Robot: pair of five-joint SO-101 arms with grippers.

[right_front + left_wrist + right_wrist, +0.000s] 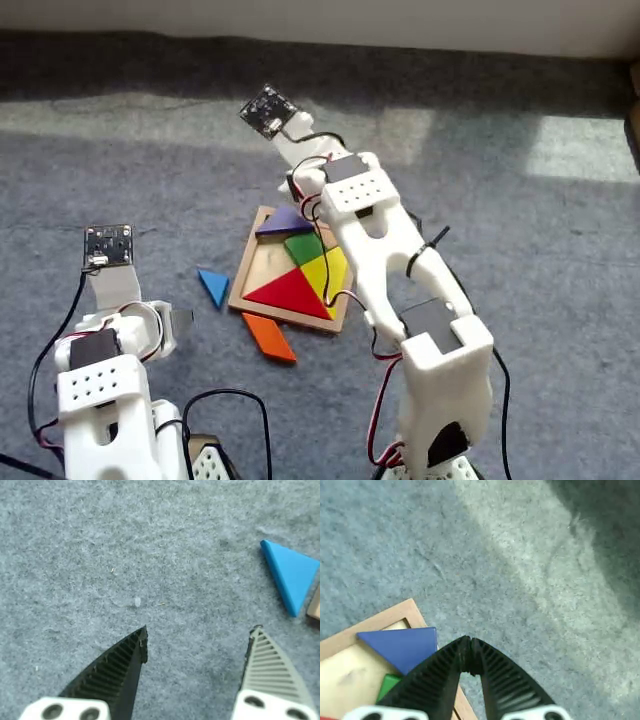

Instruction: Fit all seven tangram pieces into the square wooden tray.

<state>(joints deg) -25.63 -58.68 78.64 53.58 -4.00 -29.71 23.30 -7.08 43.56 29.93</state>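
The square wooden tray (262, 262) lies mid-carpet and holds a purple-blue triangle (285, 222), a green piece (303, 247), a yellow piece (326, 270) and a red triangle (290, 293). A small blue triangle (213, 287) and an orange parallelogram (269, 337) lie on the carpet beside its left and near edges. My right gripper (469, 653) is shut on nothing, hovering at the tray's far corner (395, 614) next to the purple-blue triangle (400, 646). My left gripper (200, 634) is open above bare carpet, the blue triangle (291, 575) off to one side of it.
Grey carpet surrounds the tray, with a sunlit band (480, 140) along the far side. The right arm (380, 235) stretches over the tray's right part. Cables (215, 400) trail near the arm bases.
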